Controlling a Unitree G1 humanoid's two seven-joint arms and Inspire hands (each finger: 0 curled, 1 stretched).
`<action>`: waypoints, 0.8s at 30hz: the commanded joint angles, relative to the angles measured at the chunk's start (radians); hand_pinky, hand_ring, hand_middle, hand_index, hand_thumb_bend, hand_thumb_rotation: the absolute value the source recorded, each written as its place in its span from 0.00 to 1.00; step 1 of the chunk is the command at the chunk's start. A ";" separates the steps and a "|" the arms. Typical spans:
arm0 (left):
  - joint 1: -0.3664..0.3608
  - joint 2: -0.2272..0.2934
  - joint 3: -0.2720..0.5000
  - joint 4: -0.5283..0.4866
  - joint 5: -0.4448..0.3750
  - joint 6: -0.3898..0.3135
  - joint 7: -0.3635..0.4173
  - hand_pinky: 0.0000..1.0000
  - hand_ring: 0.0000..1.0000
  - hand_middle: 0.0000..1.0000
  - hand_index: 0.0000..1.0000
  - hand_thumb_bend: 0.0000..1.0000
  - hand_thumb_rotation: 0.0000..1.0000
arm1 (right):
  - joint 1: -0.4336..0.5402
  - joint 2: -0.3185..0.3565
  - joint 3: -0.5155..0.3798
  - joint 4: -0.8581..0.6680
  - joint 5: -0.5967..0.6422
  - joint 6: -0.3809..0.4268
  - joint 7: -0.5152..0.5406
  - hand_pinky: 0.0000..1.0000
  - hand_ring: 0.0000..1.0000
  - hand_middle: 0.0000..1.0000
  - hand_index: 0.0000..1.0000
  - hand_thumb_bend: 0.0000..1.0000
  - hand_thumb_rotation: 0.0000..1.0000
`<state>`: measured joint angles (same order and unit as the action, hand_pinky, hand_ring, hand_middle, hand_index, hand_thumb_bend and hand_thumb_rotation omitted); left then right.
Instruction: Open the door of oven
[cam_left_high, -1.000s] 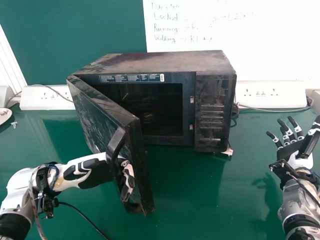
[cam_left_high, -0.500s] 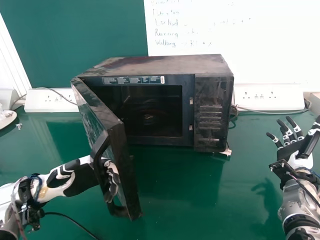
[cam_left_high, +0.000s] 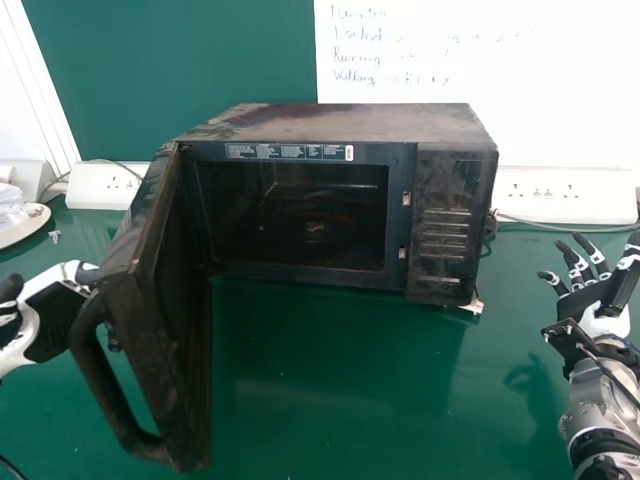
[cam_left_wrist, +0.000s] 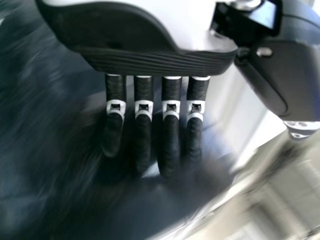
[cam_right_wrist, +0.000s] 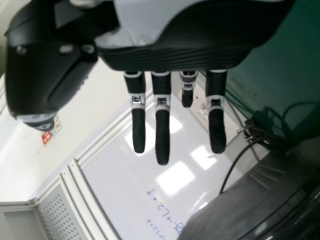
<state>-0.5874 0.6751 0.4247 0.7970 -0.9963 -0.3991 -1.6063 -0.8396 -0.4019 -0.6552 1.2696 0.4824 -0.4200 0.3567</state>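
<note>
The oven door (cam_left_high: 150, 330) has swung farther out toward the robot's left since the earlier frame, and the left hand (cam_left_high: 52, 318), which was reaching through its handle (cam_left_high: 101, 385), has moved to the outer side. Near me, the door now stands wide open, its free edge jutting over the green table (cam_left_high: 330, 400). Beside the upper end of the handle, the left hand has its fingers (cam_left_wrist: 143, 132) extended and nearly straight in its wrist view, close against a dark, blurred surface; I can't tell whether they touch it. Across the table, the right hand (cam_left_high: 602, 322) sits well apart from the oven, palm up, fingers stretched out and spread, holding nothing.

Farther back on the table is the black oven (cam_left_high: 452, 230), upright, its dark cavity facing the robot. A white round dish (cam_left_high: 18, 238) lies off to the left. Behind are two white socket strips (cam_left_high: 92, 188) and a whiteboard (cam_left_high: 570, 100) with handwriting, beside a green wall panel (cam_left_high: 180, 60).
</note>
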 joint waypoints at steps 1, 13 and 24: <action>-0.061 -0.038 0.057 -0.022 -0.072 -0.092 -0.008 0.36 0.45 0.54 0.68 0.86 0.57 | -0.005 0.000 -0.002 -0.005 0.004 -0.002 0.004 0.28 0.35 0.49 0.62 0.94 0.90; -0.146 -0.061 0.244 0.148 -0.098 -0.053 -0.008 0.16 0.21 0.33 0.55 0.82 0.74 | -0.002 -0.004 -0.004 -0.005 0.002 0.000 0.005 0.28 0.35 0.49 0.62 0.96 0.89; -0.243 0.027 0.276 0.320 0.010 -0.029 -0.008 0.11 0.15 0.24 0.54 0.88 0.88 | -0.002 -0.004 -0.001 -0.004 -0.002 0.000 -0.001 0.28 0.35 0.49 0.62 0.96 0.90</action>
<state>-0.8114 0.6842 0.6866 1.0940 -1.0000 -0.4433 -1.6080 -0.8439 -0.4031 -0.6580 1.2693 0.4805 -0.4202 0.3587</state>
